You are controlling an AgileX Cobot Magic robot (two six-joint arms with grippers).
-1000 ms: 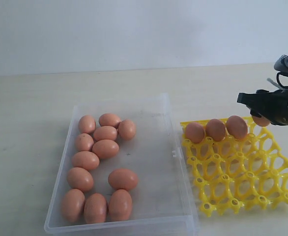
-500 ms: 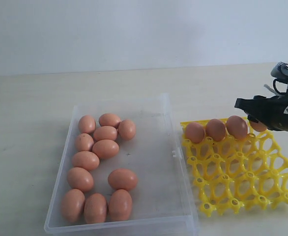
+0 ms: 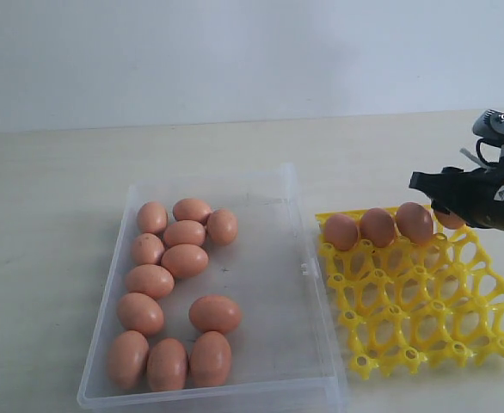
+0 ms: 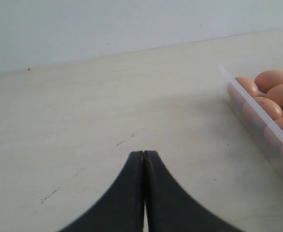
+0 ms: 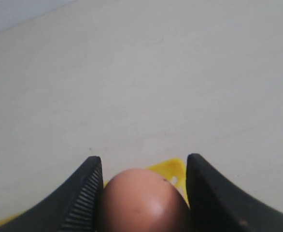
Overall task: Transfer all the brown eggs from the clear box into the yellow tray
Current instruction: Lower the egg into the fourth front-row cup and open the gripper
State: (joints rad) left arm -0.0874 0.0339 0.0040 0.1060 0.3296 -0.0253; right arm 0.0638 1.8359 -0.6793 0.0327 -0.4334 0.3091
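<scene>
Twelve brown eggs lie in the clear box; three stand in the yellow tray beside it.

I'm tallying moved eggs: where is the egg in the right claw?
Exterior view, far right: the held egg is in the right claw at the yellow tray's back row, right of three seated eggs.

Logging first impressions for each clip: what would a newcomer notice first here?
Twelve brown eggs crowd the left side of the clear box. Beside it, the yellow tray carries three eggs along its far row, and the right gripper holds a fourth egg next in that row.
</scene>
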